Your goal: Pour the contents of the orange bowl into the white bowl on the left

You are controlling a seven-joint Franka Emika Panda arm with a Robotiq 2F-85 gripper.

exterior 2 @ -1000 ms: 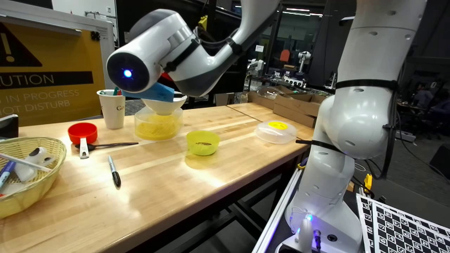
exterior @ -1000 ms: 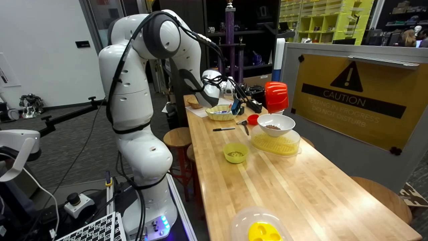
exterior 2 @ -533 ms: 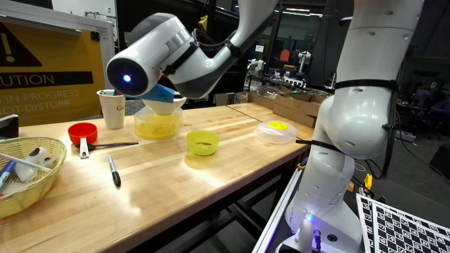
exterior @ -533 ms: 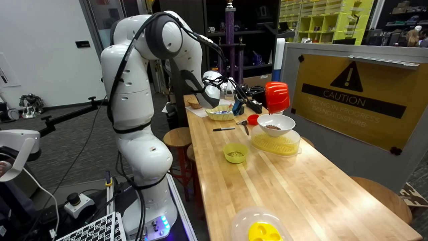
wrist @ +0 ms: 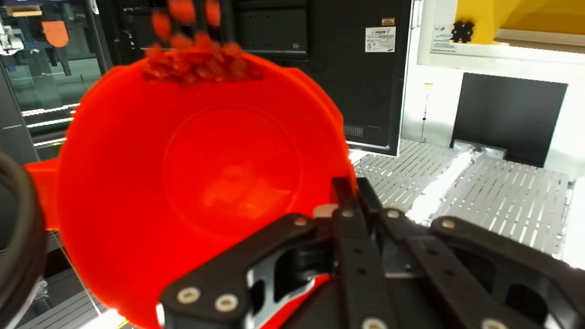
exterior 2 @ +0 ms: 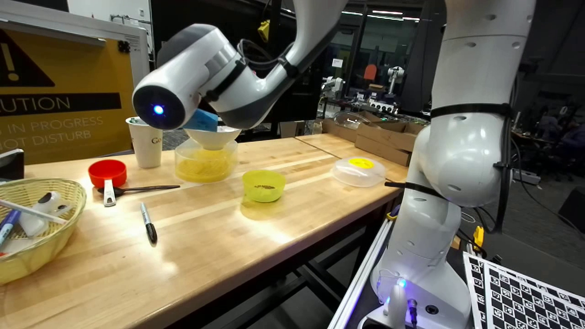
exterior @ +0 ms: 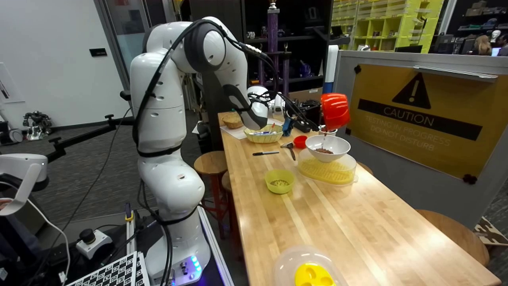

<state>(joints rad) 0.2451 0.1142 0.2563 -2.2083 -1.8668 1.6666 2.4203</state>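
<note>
On far side of table (exterior: 357, 222), above white bowl (exterior: 337, 145): orange bowl (exterior: 335, 111) tipped, gripper (wrist: 353, 185) nearly closed, pinching its rim. Pouring apparently in hand, pieces (wrist: 201, 68) spilling over lip. Next, likely: hold aim, tip further until last pieces drop.

Rectangular orange-yellow flat sign (exterior: 426, 125) on flat grey partition (exterior: 397, 178): black warning triangle (exterior: 413, 97) with exclamation mark, then "CAUTION" on a black band (exterior: 420, 116), "TESTING IN PROGRESS", "DO NOT DISTURB". Tall tapered white cup (exterior 2: 147, 145): only "Go" legible. Rectangular white label (wrist: 380, 39) on flat black panel (wrist: 365, 91) in wrist view: print too small to read.
</note>
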